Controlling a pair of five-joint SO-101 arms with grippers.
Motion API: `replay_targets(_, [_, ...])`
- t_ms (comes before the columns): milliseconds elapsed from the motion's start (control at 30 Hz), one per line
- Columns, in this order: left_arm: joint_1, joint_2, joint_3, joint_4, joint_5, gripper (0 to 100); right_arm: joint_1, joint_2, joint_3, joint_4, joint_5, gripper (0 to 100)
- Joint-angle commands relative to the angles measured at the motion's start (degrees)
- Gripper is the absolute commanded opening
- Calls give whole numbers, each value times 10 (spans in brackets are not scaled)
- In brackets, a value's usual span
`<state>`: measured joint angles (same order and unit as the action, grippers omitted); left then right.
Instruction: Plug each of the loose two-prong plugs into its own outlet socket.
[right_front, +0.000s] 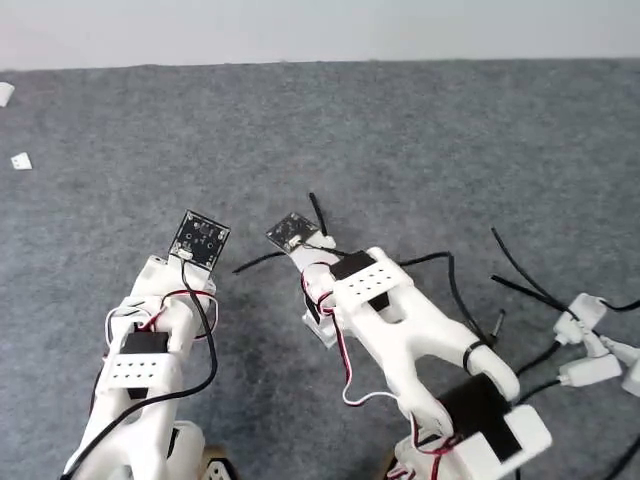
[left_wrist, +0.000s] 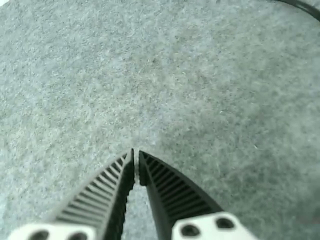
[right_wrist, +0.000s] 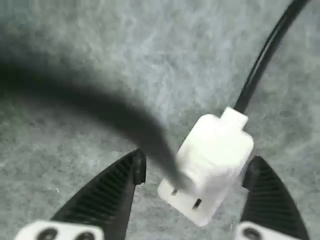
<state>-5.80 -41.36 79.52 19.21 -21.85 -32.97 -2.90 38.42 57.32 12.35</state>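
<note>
White two-slot socket (right_wrist: 214, 159), black cord (right_wrist: 264, 62)

Grey fuzzy felt table cover (right_front: 400, 140) is mottled, lighter & darker flecks, no print. White plastic left arm (right_front: 150, 340) and white plastic right arm (right_front: 400, 320) both have black motor blocks plus red, white & black wires. Square camera boards (right_front: 200, 238) are black. Left gripper (left_wrist: 135, 160): black ribbed fingers (left_wrist: 170, 185), stripe-like grooves, white mounts. Right gripper (right_wrist: 196, 162): same black ribbing. Boxy plastic outlet socket (right_wrist: 215, 155) is plain glossy white w/ two dark slots; its round cable (right_wrist: 265, 60) is black. Small moulded plugs (right_front: 590, 370) are white on black cords. Paper scraps (right_front: 20, 160) are white.
</note>
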Motion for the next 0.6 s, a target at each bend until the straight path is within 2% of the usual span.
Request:
replay_targets(0, [-5,-11,-7,-18,2,15,15,-3,-6,1,-8,199])
replay_targets(100, [-5,-11,-7,-18,2,15,46,-3,-7,-3,-10,27])
replay_targets(133, [-5,-11,-7,-18,2,15,60,-5,-7,-6,-10,0])
replay_targets(200, [-5,-11,-7,-18,2,15,89,-10,-7,-6,-10,30])
replay_targets(400, [-5,-11,-9,-20,2,15,185,-69,-25,43,-11,8])
replay_targets(567, [-11,-11,-7,-37,3,15,330,-193,-25,77,-10,8])
